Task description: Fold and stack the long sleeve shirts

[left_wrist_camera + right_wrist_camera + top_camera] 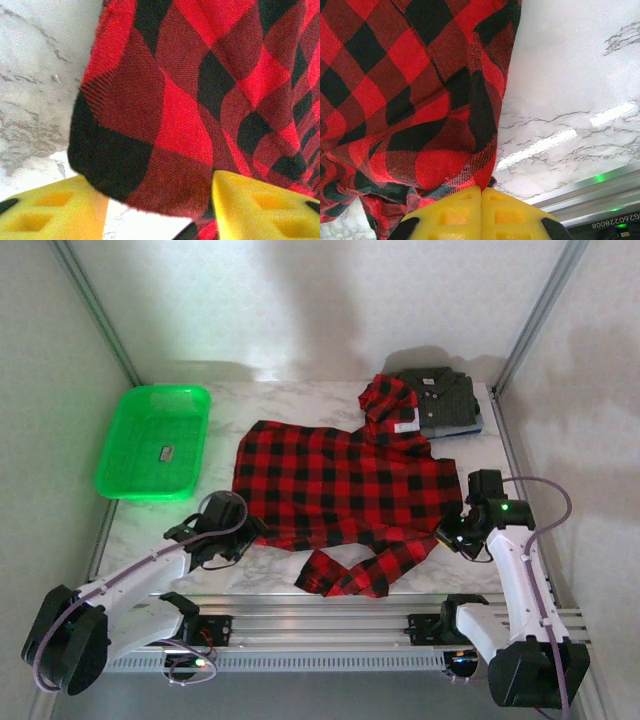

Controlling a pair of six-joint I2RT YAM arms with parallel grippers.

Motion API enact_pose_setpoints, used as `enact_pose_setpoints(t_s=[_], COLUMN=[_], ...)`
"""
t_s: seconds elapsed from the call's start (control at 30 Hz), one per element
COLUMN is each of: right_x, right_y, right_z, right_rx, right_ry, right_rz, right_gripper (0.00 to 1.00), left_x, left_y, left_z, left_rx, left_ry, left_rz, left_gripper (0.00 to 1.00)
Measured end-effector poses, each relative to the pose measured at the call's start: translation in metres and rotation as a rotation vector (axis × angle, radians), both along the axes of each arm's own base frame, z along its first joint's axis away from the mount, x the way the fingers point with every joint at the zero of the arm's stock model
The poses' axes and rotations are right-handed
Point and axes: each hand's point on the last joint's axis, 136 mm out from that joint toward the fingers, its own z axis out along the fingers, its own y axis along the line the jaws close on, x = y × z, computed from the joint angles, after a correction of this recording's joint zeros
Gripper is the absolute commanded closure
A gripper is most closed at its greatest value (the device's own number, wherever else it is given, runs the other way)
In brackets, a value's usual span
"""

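1. The red-and-black plaid shirt (345, 490) lies spread flat mid-table, with its collar toward the far edge and a sleeve bunched at the near edge.
2. A folded grey shirt (440, 400) sits at the table's (300, 405) far right corner, just beside the collar.
3. The left gripper (160, 200) is released, its fingers apart at the left hem. The right gripper (481, 192) is clenched at the right hem.
4. Bare marble separates the shirt from the green basket (155, 440) at the left edge.

Left gripper (159, 197) fingers apart, right gripper (481, 194) closed
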Motion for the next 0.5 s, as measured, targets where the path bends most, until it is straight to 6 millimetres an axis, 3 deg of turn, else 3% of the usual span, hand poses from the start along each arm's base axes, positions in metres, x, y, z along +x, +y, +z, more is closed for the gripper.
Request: enact_pose_setpoints(t_s=[0.1, 0.17, 0.33, 0.5], right_x=[0.0, 0.0, 0.002, 0.02], right_y=[0.0, 0.0, 0.0, 0.0], right_z=[0.0, 0.0, -0.001, 0.001], right_rx=[-0.001, 0.0, 0.0, -0.007], right_ry=[-0.001, -0.002, 0.007, 0.023], right_rz=[0.002, 0.003, 0.004, 0.029], right_gripper=[1.0, 1.0, 1.0, 1.0], left_x=[0.003, 0.007, 0.032, 0.053], left_y=[0.006, 0.012, 0.022, 0.024], left_z=[-0.009, -0.008, 0.017, 0.04], left_rx=[0.032, 0.061, 0.121, 0.186], left_ry=[0.014, 0.006, -0.057, -0.107], left_rz=[0.026, 0.036, 0.042, -0.015], left_gripper=[0.84, 0.91, 0.93, 0.93])
